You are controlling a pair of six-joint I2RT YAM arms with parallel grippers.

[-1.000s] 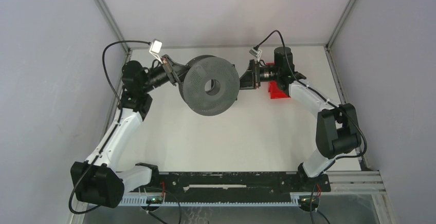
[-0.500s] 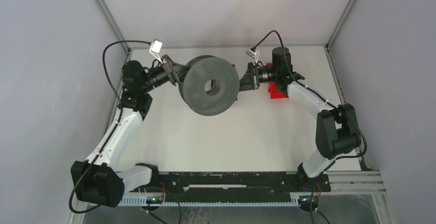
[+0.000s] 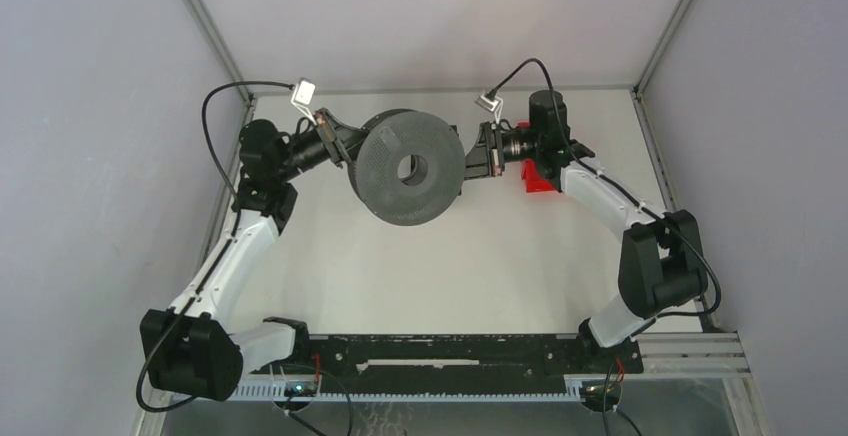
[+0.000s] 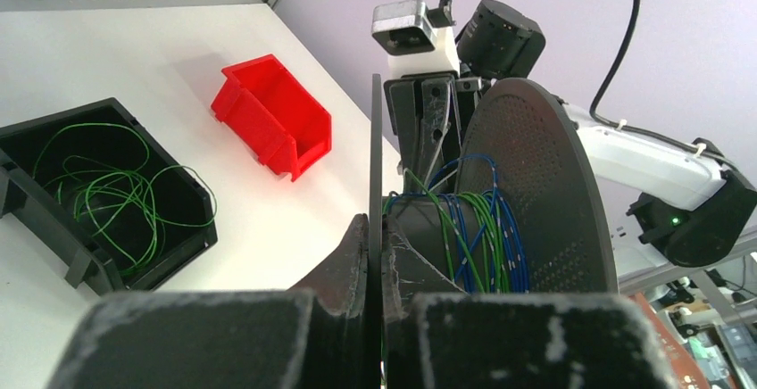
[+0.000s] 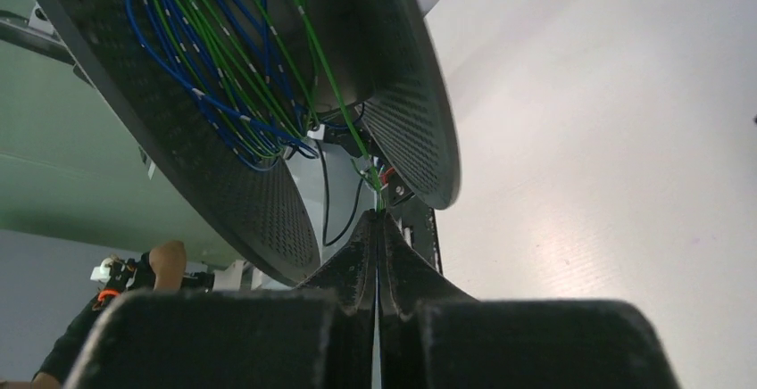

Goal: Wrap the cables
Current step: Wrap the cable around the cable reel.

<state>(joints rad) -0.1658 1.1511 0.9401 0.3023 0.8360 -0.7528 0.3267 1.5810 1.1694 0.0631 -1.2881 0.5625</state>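
A dark grey perforated spool (image 3: 410, 166) hangs in the air between both arms. My left gripper (image 4: 375, 228) is shut on the thin edge of one spool flange (image 4: 376, 139). Green and blue cables (image 4: 482, 237) are wound round the hub. My right gripper (image 5: 378, 217) is shut on a single green cable (image 5: 344, 117) that runs from its fingertips up to the windings (image 5: 223, 68). From above, the left gripper (image 3: 345, 148) and right gripper (image 3: 478, 156) flank the spool. More loose green cables (image 4: 107, 188) lie coiled in a black bin.
The black bin (image 4: 178, 255) sits on the white table under the spool. A red bin (image 4: 272, 126) stands behind the right gripper, also seen as the red bin (image 3: 538, 178) from above. Grey walls close in the table on three sides.
The right gripper's jaws have closed, and the gripper has edged slightly left toward the spool. The left arm and the spool stay where they were.
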